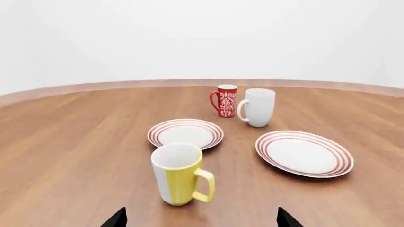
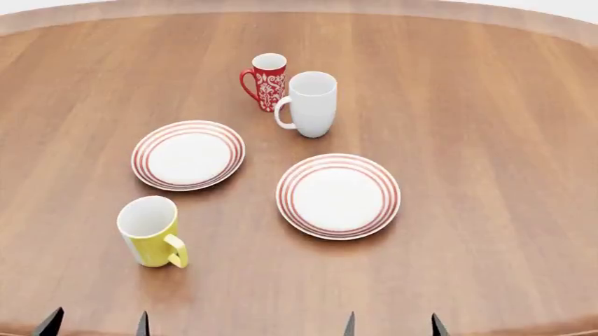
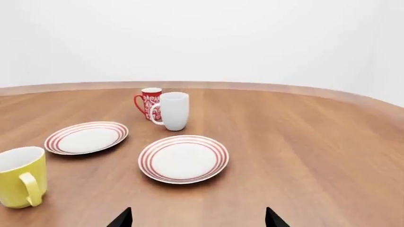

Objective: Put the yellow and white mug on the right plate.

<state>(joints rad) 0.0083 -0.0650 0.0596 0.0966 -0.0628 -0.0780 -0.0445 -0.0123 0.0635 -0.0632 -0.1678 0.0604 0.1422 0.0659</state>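
Your left hand (image 2: 96, 323) and your right hand (image 2: 391, 323) both wait at the near edge of the table (image 2: 486, 105). Only the dark fingertips (image 2: 49, 322) show in the head view. On each hand the two tips stand well apart, so both hands are wide open and hold nothing.

The yellow and white mug (image 2: 150, 232) stands upright on the bare table, on the near left side, just ahead of your left hand. Its handle points to the right and a little toward you. The right plate (image 2: 338, 196) lies flat on the table, well apart from this mug, more to the right. The left plate (image 2: 188, 155) lies beyond the mug. Farther back, the white mug (image 2: 311, 103) and the red patterned mug (image 2: 267, 81) stand close together.
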